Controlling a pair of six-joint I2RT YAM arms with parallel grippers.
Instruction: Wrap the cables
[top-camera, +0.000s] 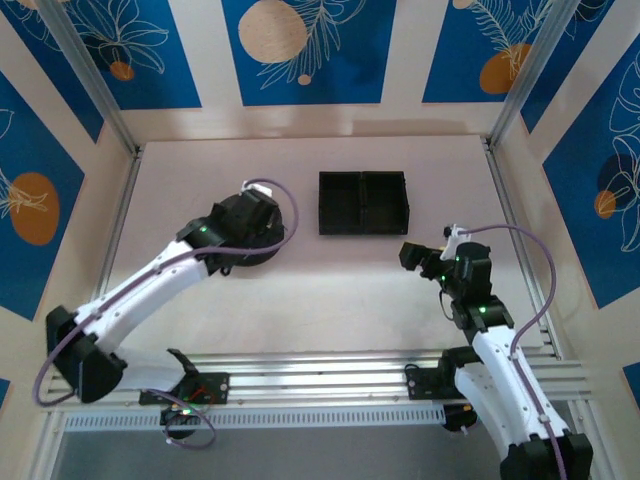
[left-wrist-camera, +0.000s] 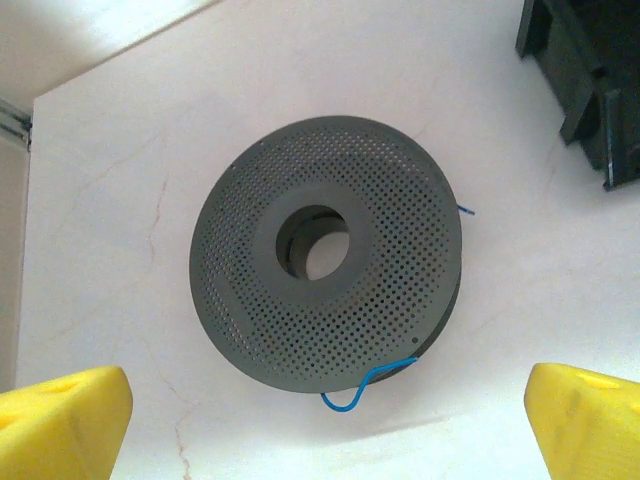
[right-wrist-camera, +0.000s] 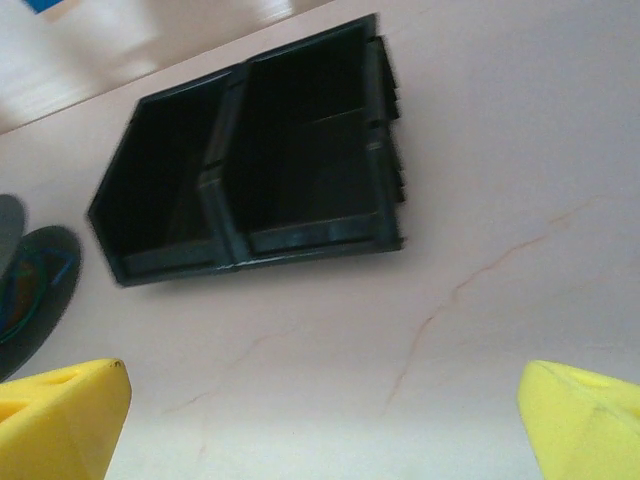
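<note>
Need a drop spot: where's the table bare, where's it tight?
Bare: the middle of the table, nearer than the tray; also the far-left corner behind the spool. Tight: the gap between spool and tray, with the open left gripper over the spool and blue cable ends sticking out.

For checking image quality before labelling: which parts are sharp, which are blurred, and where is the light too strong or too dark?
Left wrist: the perforated spool and blue cable are sharp, the yellow fingers blurred, the top-left corner washed out. Right wrist: the black tray is too dark inside. Top external: even light, soft shadows.
</note>
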